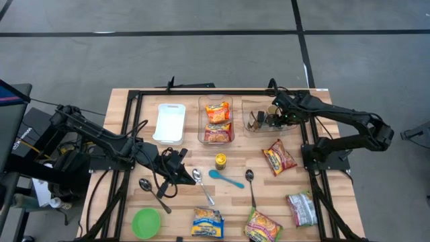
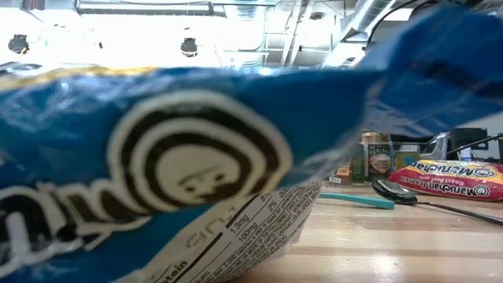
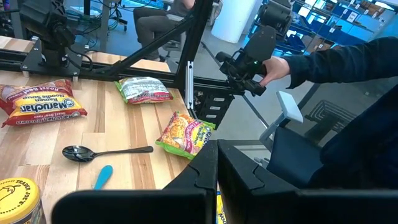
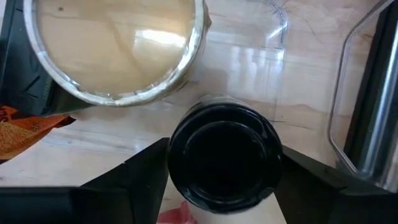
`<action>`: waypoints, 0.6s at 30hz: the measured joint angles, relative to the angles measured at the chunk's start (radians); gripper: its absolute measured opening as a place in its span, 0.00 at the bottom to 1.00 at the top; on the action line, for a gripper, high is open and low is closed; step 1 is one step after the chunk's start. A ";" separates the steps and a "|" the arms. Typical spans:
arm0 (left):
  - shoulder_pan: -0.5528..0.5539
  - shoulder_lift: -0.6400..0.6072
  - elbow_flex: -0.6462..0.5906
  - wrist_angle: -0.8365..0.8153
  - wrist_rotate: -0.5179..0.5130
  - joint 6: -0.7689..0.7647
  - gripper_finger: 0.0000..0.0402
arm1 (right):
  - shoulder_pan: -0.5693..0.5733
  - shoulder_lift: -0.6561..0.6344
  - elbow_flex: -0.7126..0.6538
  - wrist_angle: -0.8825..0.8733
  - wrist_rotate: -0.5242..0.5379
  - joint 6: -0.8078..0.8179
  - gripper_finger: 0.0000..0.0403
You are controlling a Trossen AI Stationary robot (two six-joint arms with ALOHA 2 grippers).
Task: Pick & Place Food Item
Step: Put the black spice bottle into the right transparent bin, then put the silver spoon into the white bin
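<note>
- Right gripper (image 1: 271,115) reaches into the clear bin (image 1: 249,128) at the back right of the table (image 1: 322,228).
- Right wrist view: fingers (image 4: 134,171) stand apart on either side of a black-lidded jar (image 4: 224,155); jar sits between them, upright on the bin floor. Cannot tell whether the pads touch it; it does not look lifted.
- Beside that jar in the same bin, a tin can (image 4: 115,50) with a silver rim.
- Left gripper (image 1: 180,168) is held high over the front-centre of the table, fingers closed together, nothing in them.
- Middle clear bin (image 1: 215,138) holds two orange ramen packs (image 1: 216,121); a white tray (image 1: 169,123) is just left of it.
- Loose on the table: yellow-lidded jar (image 1: 220,160), blue spoon (image 1: 225,178), three metal spoons (image 1: 250,185), a green lid (image 1: 146,222) at the front left.
- More packs: blue ramen pack (image 1: 207,223) at the front edge, green-yellow pack (image 1: 262,227) beside it, red pack (image 1: 279,157) and a pale green pack (image 1: 301,208) on the right.
- Low view mostly blocked by the blue pack right against the lens.
- Left wrist view: a person's hand (image 3: 273,67) in a dark sleeve holds a dark control arm beyond the table.
</note>
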 joint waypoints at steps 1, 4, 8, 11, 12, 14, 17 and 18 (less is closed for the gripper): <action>0.000 0.000 0.000 0.000 0.000 0.000 0.00 | 0.000 0.000 0.006 -0.008 0.000 0.000 0.62; 0.000 0.000 0.000 0.000 0.000 0.000 0.00 | 0.000 0.000 0.031 -0.035 -0.001 -0.018 0.62; 0.000 0.000 0.000 0.000 0.000 0.000 0.00 | 0.000 -0.002 0.070 -0.075 -0.001 -0.023 0.62; 0.000 0.000 0.000 0.000 0.000 0.000 0.00 | 0.008 -0.003 0.103 -0.108 -0.001 -0.024 0.62; 0.000 0.000 0.000 0.000 0.000 0.000 0.00 | 0.009 -0.003 0.115 -0.123 -0.001 -0.024 0.62; 0.000 0.000 0.000 0.000 0.000 0.000 0.00 | 0.010 -0.003 0.139 -0.154 -0.002 -0.024 0.62; 0.000 0.000 0.000 0.000 0.000 0.000 0.00 | 0.009 -0.003 0.175 -0.206 -0.002 -0.024 0.62; 0.000 0.000 0.000 0.000 0.000 0.000 0.00 | 0.009 -0.003 0.188 -0.222 -0.002 -0.025 0.62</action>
